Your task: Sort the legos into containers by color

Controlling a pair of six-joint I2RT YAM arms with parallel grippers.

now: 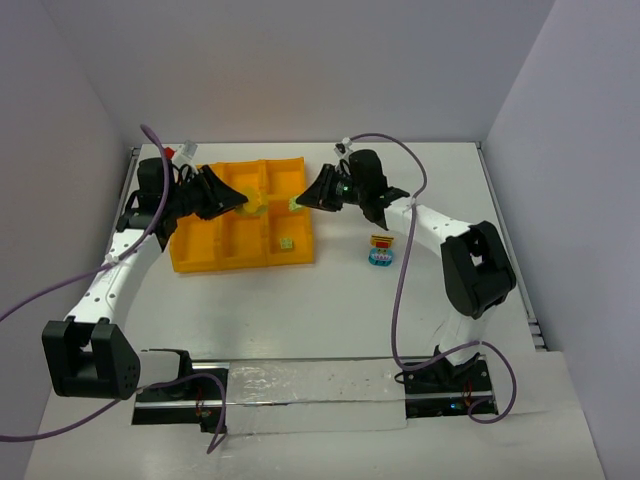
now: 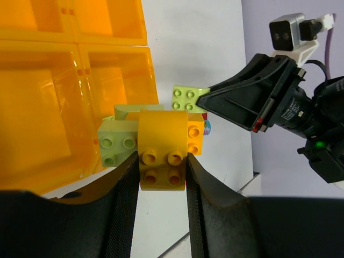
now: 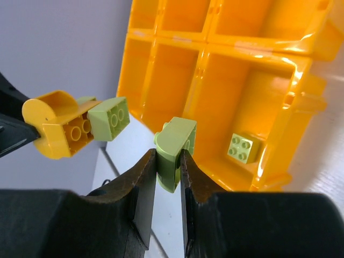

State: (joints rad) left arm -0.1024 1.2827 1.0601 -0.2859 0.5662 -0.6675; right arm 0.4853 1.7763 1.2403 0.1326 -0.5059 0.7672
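Observation:
Above the orange-yellow tray [image 1: 200,250] my two grippers face each other. My left gripper [image 1: 243,203] [image 2: 161,177] is shut on a yellow lego [image 2: 161,153] that has a lime green lego [image 2: 115,142] stuck to its side. My right gripper [image 1: 300,203] [image 3: 168,161] is shut on a separate lime green lego [image 3: 176,144] [image 2: 188,98], a short gap away from the yellow one [image 3: 56,131]. One lime green lego [image 3: 243,148] [image 1: 287,243] lies in the tray's near right container. A small stack of red, yellow and light blue legos [image 1: 381,250] stands on the table right of the tray.
The tray's dividers [image 3: 207,45] stand raised between the containers, and the other containers in view hold nothing. White walls close in the table at the back and both sides. Cables loop from both arms over the table.

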